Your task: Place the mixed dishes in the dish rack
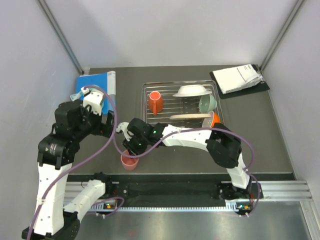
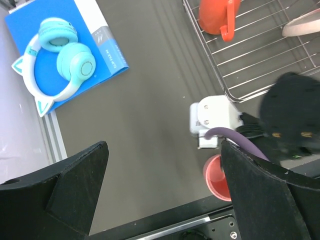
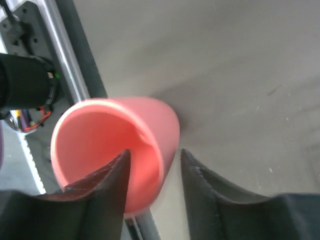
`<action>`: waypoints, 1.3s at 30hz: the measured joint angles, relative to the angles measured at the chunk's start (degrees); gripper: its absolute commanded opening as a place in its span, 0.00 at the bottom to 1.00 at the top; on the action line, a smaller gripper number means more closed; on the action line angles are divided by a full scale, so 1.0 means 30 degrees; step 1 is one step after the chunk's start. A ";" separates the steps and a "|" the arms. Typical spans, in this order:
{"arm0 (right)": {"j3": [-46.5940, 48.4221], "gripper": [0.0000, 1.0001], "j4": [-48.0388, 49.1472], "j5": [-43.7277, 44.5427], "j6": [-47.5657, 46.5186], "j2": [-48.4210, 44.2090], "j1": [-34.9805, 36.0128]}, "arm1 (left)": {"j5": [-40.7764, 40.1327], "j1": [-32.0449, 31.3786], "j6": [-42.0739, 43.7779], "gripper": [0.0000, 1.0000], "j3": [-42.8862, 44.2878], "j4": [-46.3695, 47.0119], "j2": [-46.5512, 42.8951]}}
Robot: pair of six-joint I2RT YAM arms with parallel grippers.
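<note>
The pink cup (image 1: 129, 161) stands upright on the table near the front edge, left of the dish rack (image 1: 145, 102). My right gripper (image 1: 132, 150) is closing on the cup. In the right wrist view, one finger is inside the cup (image 3: 115, 145) and the other outside its wall, with a gap left at the gripper (image 3: 152, 155). My left gripper (image 2: 164, 150) is open and empty above the table, and the cup (image 2: 218, 177) shows beside its right finger. The rack holds the orange mug (image 1: 155, 101), white shallow bowl (image 1: 191, 90), mint-green bowl (image 1: 207, 103), plate (image 1: 187, 117) and orange bowl (image 1: 214, 119).
A blue book (image 1: 97, 85) with teal headphones (image 2: 65, 55) on it lies at the back left. White papers on a black board (image 1: 240, 77) lie at the back right. A metal rail (image 1: 280, 190) runs along the table's front edge, just beyond the cup.
</note>
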 measured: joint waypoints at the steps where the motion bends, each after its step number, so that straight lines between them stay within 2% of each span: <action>1: 0.0080 0.08 0.0036 0.0036 -0.0051 0.0291 0.0000 | 0.0051 0.0000 0.0073 0.99 0.0277 -0.0189 0.0109; 2: 0.0153 0.00 -0.0015 -0.0007 -0.0080 0.0495 -0.0007 | 0.0073 0.0000 0.0146 0.99 0.0525 -0.0335 0.0160; 8: 0.0073 0.00 -0.0364 0.0007 -0.0153 0.0306 -0.0029 | 0.0495 -0.0007 0.0255 0.99 0.2288 -0.0393 0.0707; 12: -0.0780 0.00 -0.0838 -0.0211 -0.0073 -0.2040 -0.0401 | 0.1348 -0.0044 0.0160 0.99 0.4080 0.0743 0.1770; 16: -0.1166 0.00 -0.0117 -0.1821 0.0838 -0.5595 -0.1792 | 0.1894 -0.0044 -0.0160 0.99 0.6098 0.2135 0.2849; 20: -0.4116 0.00 0.4437 -0.4466 0.3483 -1.0506 -0.4896 | 0.2623 -0.0044 -0.1297 0.99 0.6710 0.3832 0.3359; 23: -0.7934 0.00 1.0280 -0.6586 0.7169 -1.3566 -0.7512 | 0.3592 -0.0044 -0.2397 0.99 0.6375 0.4852 0.3497; 25: -1.0353 0.00 1.4826 -0.7694 1.0163 -1.4426 -0.8612 | 0.4481 -0.0044 -0.3147 0.99 0.6462 0.5319 0.3891; 29: -1.4025 0.00 2.3336 -0.9449 1.6823 -1.3566 -1.0003 | 0.8065 -0.0044 -0.4641 0.99 0.8939 0.5435 0.6186; 32: -1.4775 0.00 2.7343 -0.9777 2.1296 -1.1686 -1.0615 | 1.1468 -0.0029 -0.5989 0.99 1.2109 0.5413 0.8954; 35: -1.4746 0.00 2.9645 -0.9479 2.5216 -0.9398 -1.1118 | 1.3930 0.0182 -0.7497 0.99 1.2830 0.5843 1.0659; 39: -1.4141 0.00 3.0010 -0.9122 2.7787 -0.7541 -1.1315 | 1.6735 0.0765 -0.9581 0.99 1.1934 0.6652 1.1526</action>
